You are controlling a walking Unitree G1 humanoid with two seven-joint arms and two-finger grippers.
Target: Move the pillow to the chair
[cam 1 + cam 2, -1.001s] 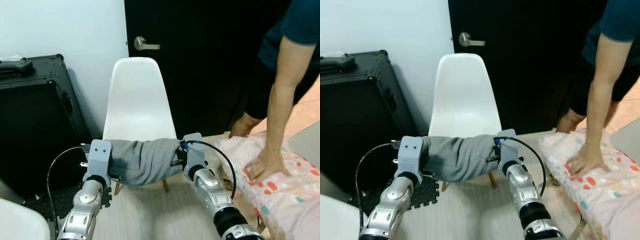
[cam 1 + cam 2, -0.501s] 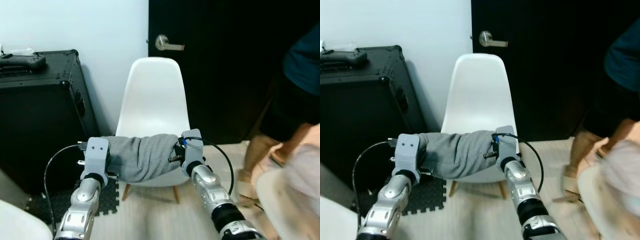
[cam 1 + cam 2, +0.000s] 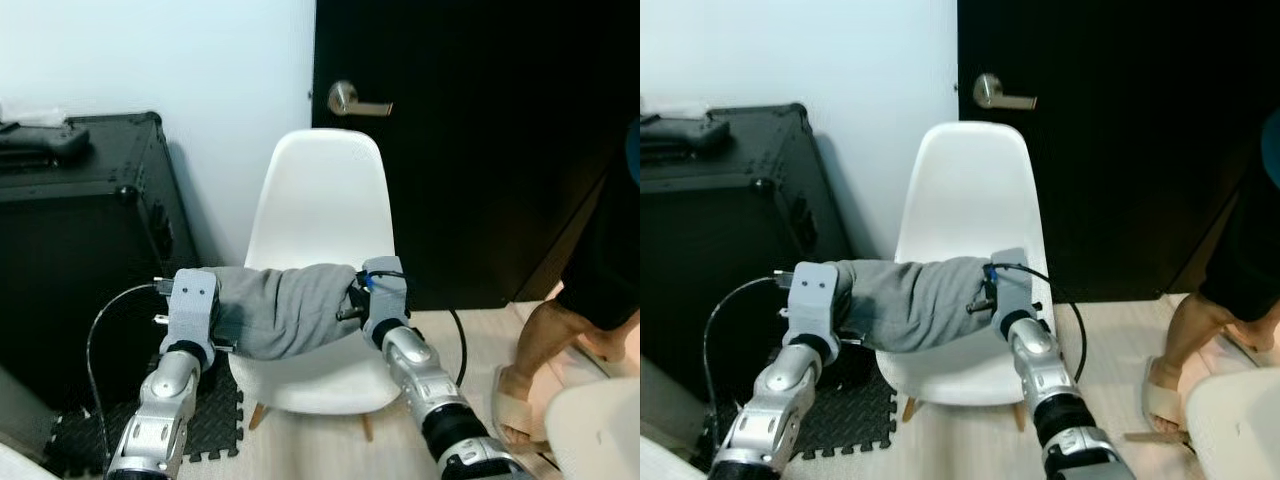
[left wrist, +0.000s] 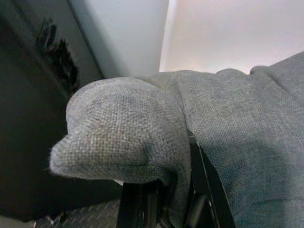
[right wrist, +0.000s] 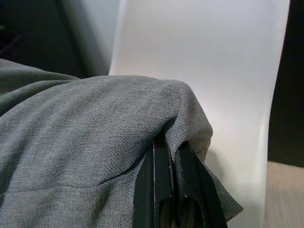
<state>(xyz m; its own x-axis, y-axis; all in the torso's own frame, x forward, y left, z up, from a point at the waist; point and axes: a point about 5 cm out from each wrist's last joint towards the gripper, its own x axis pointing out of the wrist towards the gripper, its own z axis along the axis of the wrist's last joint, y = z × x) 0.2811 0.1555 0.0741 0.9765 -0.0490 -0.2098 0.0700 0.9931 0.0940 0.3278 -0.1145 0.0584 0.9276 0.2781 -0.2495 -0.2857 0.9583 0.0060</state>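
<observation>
while our left hand [image 4: 156, 209] and right hand [image 5: 171, 190] each pinch an end, the pillow [image 3: 280, 310] hangs above the chair [image 3: 325, 215] seat; uneven release could slide it off the front edge.

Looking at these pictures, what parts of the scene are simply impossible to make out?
- Chair: in the head views the grey pillow covers much of its seat.
- Left hand and right hand: in the wrist views their fingers are buried in pillow fabric.
- Person: cut off by the head views' right edge, leaving a leg and sandalled foot.
- Item on the black case: too dark to identify.
</observation>
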